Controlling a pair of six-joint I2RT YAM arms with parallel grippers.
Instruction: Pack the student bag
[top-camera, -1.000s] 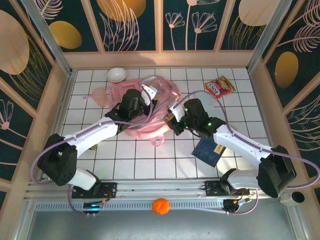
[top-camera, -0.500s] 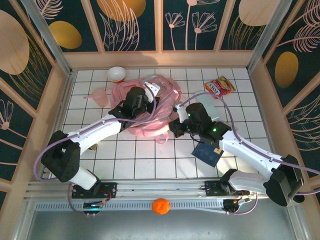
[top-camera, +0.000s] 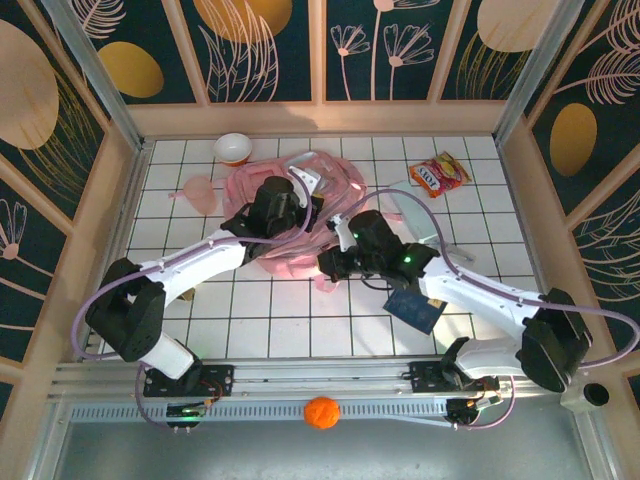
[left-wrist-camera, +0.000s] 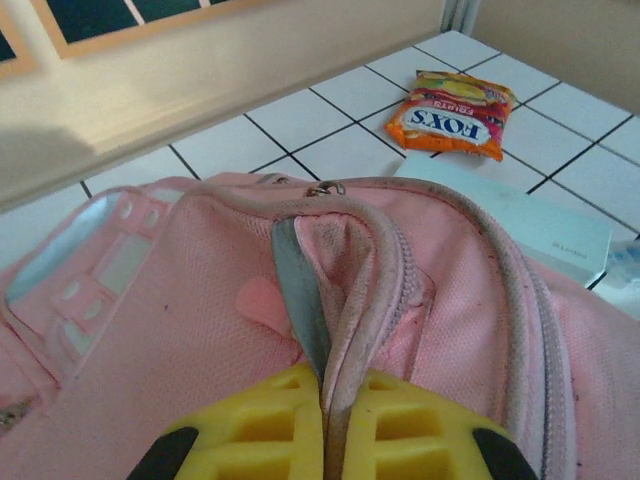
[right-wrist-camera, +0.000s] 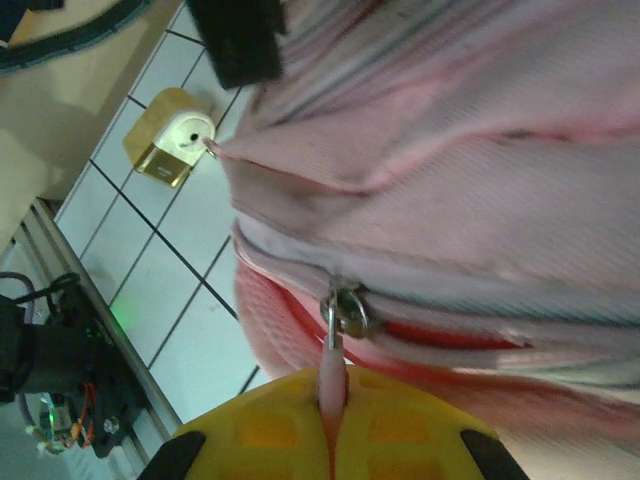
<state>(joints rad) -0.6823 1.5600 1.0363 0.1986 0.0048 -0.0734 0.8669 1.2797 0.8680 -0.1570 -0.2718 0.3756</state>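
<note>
Your left gripper (left-wrist-camera: 322, 420) is clamped on a seam fold of the bag (left-wrist-camera: 180, 320), likely as a brace. Right gripper (right-wrist-camera: 330, 420) pinches the zip pull (right-wrist-camera: 345, 312), ready to run the zipper. The bag lies mid-table (top-camera: 260, 320), toward the back.

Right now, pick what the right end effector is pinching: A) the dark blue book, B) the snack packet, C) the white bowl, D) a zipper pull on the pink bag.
D: the right wrist view shows the right end effector shut on the pink zipper pull of the student bag.
</note>
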